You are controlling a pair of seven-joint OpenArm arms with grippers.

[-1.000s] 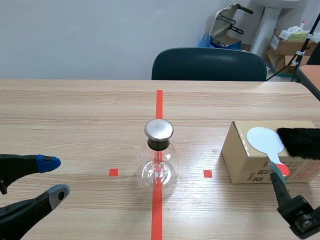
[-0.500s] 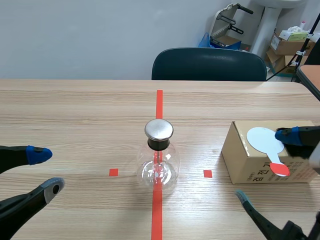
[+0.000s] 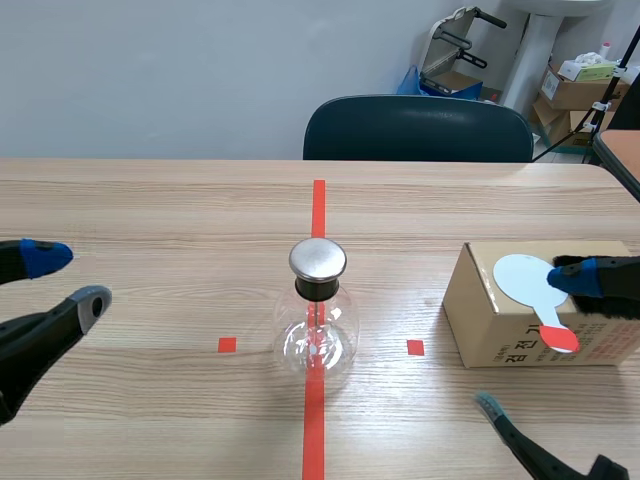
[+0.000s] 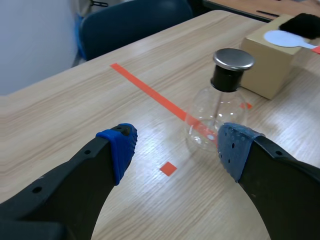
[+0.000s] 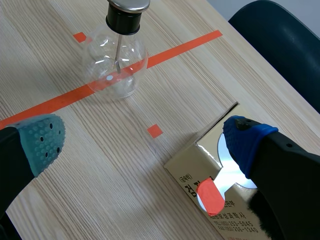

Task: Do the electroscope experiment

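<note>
Moving sideways is the big change for the right gripper [image 5: 144, 142]. A second ago only one thin finger showed by the red handle. Its jaws are still spread, holding nothing. The blue pad is up over the box [image 3: 480, 310], just beside the white round part of the paddle [image 3: 530, 280]. The grey-green pad is low over the desk [image 3: 150, 210], in front of the box. This looks like backing off after putting down the paddle.

The left gripper [image 3: 68, 278] has slid back toward its own side and a bit farther up the desk. Its jaws are spread too, with nothing in them. That leaves more room around the glass flask [image 3: 317, 320].

The flask stands on the long tape line [image 3: 318, 205] in the middle, well apart from both grippers. The paddle lies flat on the box, and its red end pokes out past the box's front edge, which gives a spot to pinch. Some black fur [image 4: 305, 25] lies on the box too, close to the paddle. Bare desk lies between the box and the flask, so the paddle can travel there freely.
</note>
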